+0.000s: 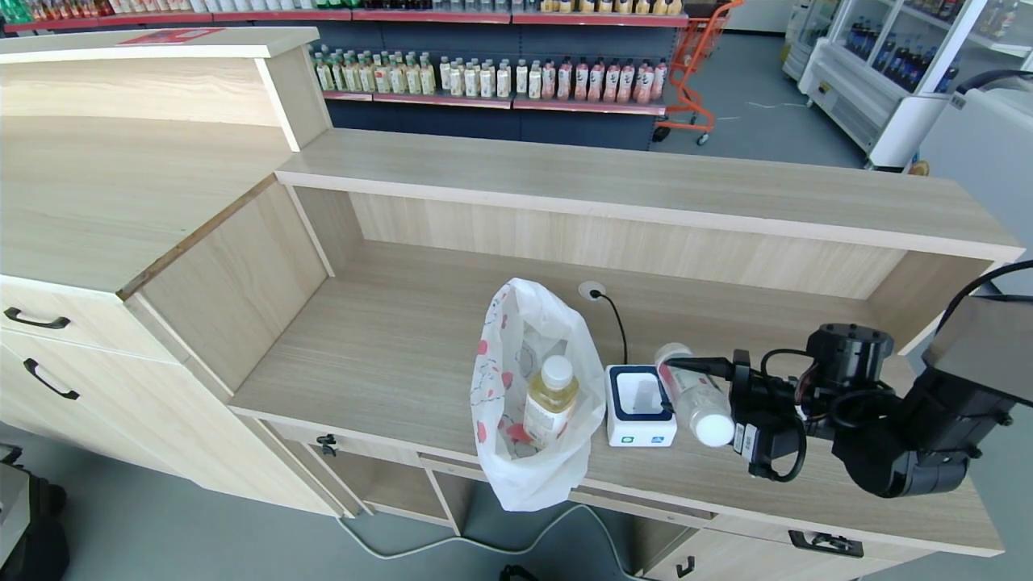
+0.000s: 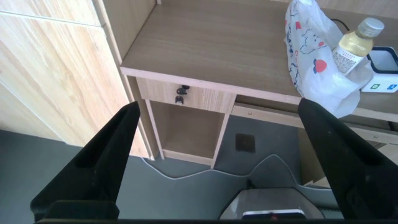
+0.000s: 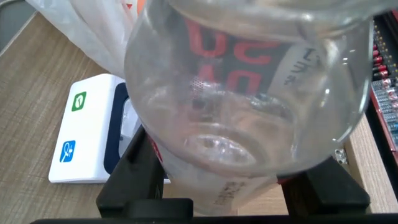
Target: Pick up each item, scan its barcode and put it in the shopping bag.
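Observation:
A clear bottle [image 1: 696,397] with a red label and white cap lies tilted just right of the scanner [image 1: 639,405], a white box with a blue-framed window. My right gripper [image 1: 717,389] is shut on this bottle, whose clear base [image 3: 249,106] looms close in the right wrist view above the scanner [image 3: 93,140]. The white shopping bag [image 1: 524,387] with red prints stands open left of the scanner, holding an upright yellow drink bottle [image 1: 550,401]. My left gripper [image 2: 217,162] hangs open and holds nothing, high in front of the counter, with the bag [image 2: 314,56] far off.
A black cable [image 1: 617,323] runs from a grommet to the scanner. A raised ledge [image 1: 646,186] walls the counter's back and sides. Drawers with black handles [image 1: 36,320] stand at the left. Store shelves and an orange cart [image 1: 694,73] lie beyond.

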Controlling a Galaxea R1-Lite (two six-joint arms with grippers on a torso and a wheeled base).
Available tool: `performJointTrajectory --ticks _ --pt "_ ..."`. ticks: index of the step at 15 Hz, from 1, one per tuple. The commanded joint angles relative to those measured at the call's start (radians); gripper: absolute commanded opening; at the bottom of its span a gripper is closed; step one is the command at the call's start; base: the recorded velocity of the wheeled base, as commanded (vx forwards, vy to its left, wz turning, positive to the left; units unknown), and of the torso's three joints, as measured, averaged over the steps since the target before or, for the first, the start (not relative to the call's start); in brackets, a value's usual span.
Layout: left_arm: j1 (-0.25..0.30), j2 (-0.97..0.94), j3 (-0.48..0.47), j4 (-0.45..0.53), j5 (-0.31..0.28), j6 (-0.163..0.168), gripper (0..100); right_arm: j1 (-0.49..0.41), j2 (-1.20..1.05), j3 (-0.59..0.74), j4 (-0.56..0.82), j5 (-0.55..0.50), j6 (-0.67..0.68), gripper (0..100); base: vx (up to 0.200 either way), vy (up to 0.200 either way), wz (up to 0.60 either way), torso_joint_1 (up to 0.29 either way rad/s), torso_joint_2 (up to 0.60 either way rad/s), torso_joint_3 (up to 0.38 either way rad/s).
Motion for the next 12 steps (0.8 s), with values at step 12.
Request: performJointTrajectory --ticks 12 --pt "0.0 0.0 0.0 0.0 0.0 0.0 100 0.052 0.114 -0.138 -0.001 -0.001 0.002 0 0.0 0.0 0.0 0.0 0.0 0.0"
